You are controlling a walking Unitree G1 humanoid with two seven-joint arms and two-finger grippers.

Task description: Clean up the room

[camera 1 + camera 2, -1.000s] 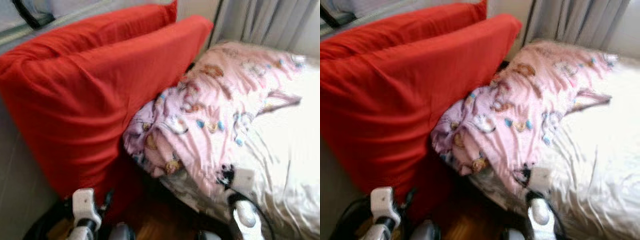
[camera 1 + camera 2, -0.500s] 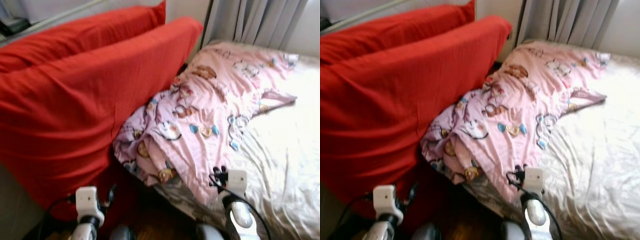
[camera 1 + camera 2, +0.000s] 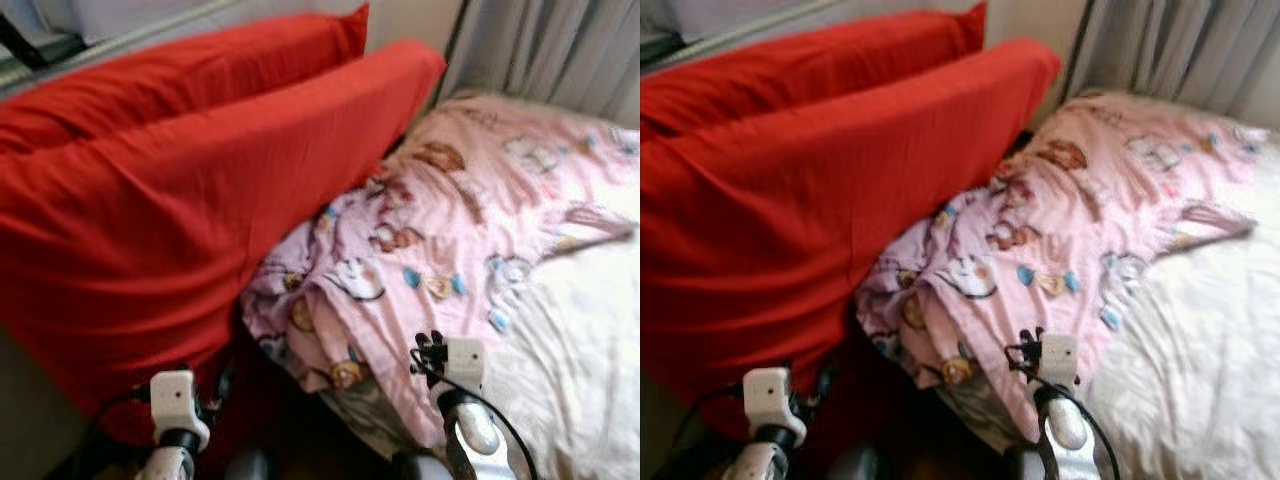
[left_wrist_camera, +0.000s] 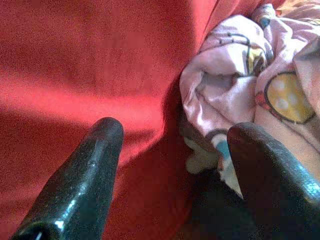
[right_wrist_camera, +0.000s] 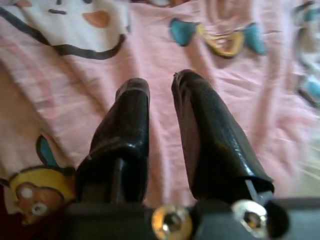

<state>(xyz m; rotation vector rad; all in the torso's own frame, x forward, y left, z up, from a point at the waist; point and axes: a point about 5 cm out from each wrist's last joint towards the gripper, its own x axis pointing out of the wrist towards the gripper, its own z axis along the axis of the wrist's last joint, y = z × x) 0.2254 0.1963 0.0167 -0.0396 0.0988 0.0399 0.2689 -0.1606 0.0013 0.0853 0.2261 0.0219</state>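
A crumpled pink blanket [image 3: 450, 230] with cartoon prints lies across the left part of a bed with a white sheet [image 3: 580, 340]. Its bunched corner hangs off the bed edge against two big red cushions [image 3: 180, 200]. My right gripper [image 5: 160, 82] is partly open and holds nothing; it hovers just over the pink blanket [image 5: 235, 100] near the edge of the bed [image 3: 428, 352]. My left gripper [image 4: 172, 135] is open and empty, low in the gap where a red cushion [image 4: 100, 60] meets the blanket's hanging corner [image 4: 225, 85].
Grey curtains [image 3: 560, 50] hang behind the bed. The red cushions lean against a wall on the left, below a window ledge [image 3: 60, 45]. A narrow strip of dark floor [image 3: 290, 440] lies between cushions and bed.
The whole picture has shifted and stays blurred, so the camera has moved. Both grippers stay in about the same place relative to the blanket and cushions.
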